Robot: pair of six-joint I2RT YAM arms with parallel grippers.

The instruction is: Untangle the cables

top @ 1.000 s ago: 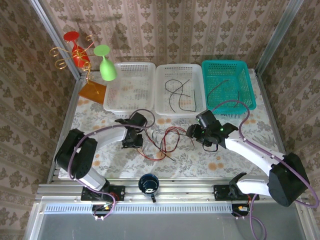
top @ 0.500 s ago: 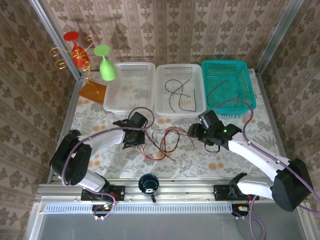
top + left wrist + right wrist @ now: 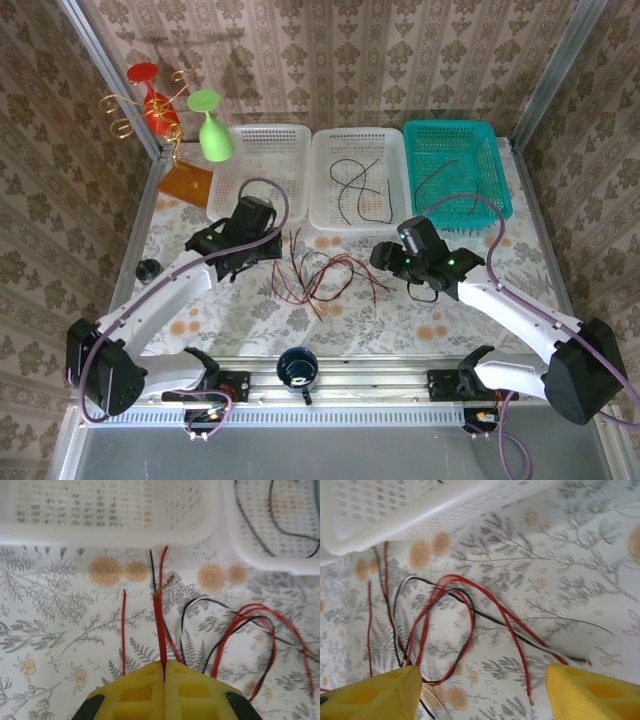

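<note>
**Cable properties.** The cables (image 3: 320, 272) are thin red and black strands lying in a loose tangle on the floral tablecloth, just in front of the middle white basket (image 3: 318, 215). More black strands lie inside that basket.

Judged from their look, the cables are:
- very light and limp, with no stiffness to hold a shape;
- smooth-sheathed, so a strand may slide out of a weak pinch;
- likely to drag the neighbouring loops along when pulled at a crossing.

**Where to grip.** Take one strand only, on a straight run or near a free end, clear of the red loops (image 3: 445, 615) that overlap the black strand.

**Left gripper.** The left gripper (image 3: 164, 667) sits in front of the left white basket's near-right corner. Its yellow fingers (image 3: 135, 690) are pressed together, pinching a single red cable (image 3: 159, 625). That cable rises out of the seam between the pads and runs toward the basket rim. A black strand and a second red strand pass just beside it, apparently outside the pinch.

**Right gripper.** The right gripper (image 3: 482, 690) hangs over the tangle's right side, in front of the middle basket's near-right corner. Its fingers are spread wide and hold nothing. The red loops lie between and beyond them.
</note>
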